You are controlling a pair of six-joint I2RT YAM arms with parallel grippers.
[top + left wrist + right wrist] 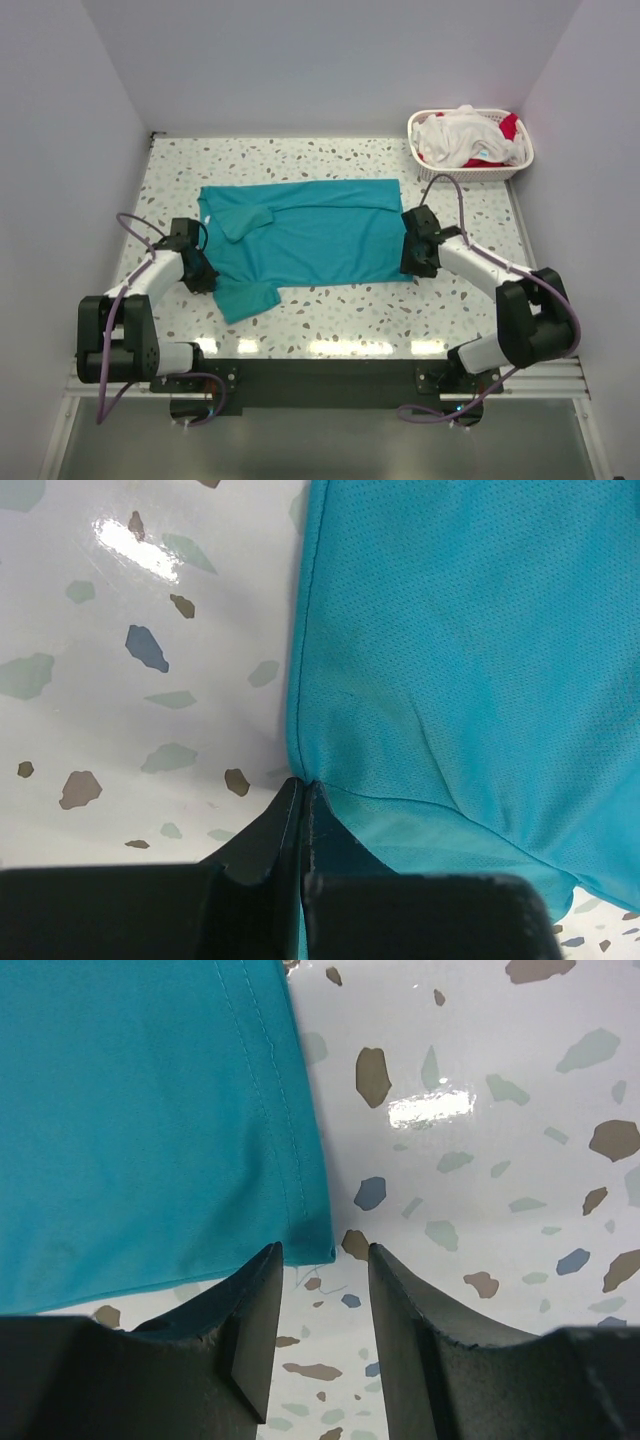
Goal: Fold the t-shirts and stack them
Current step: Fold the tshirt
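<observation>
Both grippers at the side edges of a teal t-shirt (310, 240) lying flat mid-table.

From above, the wrist bodies hide both sets of fingertips, and each wrist view cuts off all but a patch of the shirt. On the speckled table (330, 315) the near sleeve (245, 298) juts toward the arms. The left gripper (302, 780) is at the shirt's left edge, its fingers pressed fully together and pinching that edge. The right gripper (325, 1250) sits at the near right hem corner (315, 1235), jaws partly apart with the corner at the mouth of the gap and nothing gripped. The far sleeve (238, 222) lies folded onto the chest. In the far right corner a white lattice basket (470, 174) holds crumpled white and red t-shirts (465, 135); how many cannot be told.
</observation>
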